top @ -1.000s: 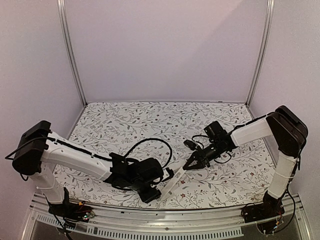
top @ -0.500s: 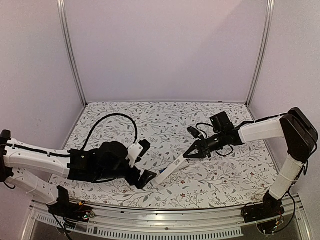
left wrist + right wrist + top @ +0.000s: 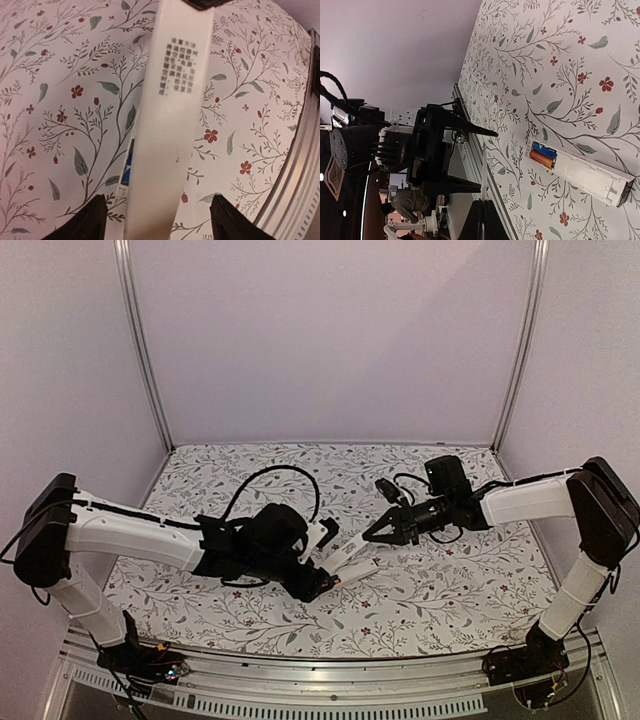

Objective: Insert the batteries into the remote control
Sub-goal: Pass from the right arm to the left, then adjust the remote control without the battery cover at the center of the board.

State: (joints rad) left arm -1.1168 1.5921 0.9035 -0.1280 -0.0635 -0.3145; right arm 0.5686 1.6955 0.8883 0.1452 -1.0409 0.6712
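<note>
The white remote control (image 3: 585, 175) lies flat on the floral table, its recess open upward. The batteries sit side by side in that recess, one blue (image 3: 545, 150) and one orange (image 3: 540, 159). My right gripper (image 3: 484, 206) is shut on a long thin white cover (image 3: 484, 180), seen edge-on and held just above the table. In the left wrist view the cover (image 3: 172, 120), printed with text, runs between the fingers of my open left gripper (image 3: 159, 220) without touching them. The remote's edge (image 3: 120, 192) and the blue battery (image 3: 129, 167) peek out beside it. In the top view both grippers, left (image 3: 322, 573) and right (image 3: 372, 538), meet mid-table.
The table's metal front rail (image 3: 295, 175) runs close to the left gripper. A black cable (image 3: 275, 480) loops over the left arm. Purple walls and two upright metal posts (image 3: 140, 350) enclose the back.
My left arm swung back in from the left, its jaws now narrower and straddling the cover. The right gripper carried the cover a little farther from the front edge.
</note>
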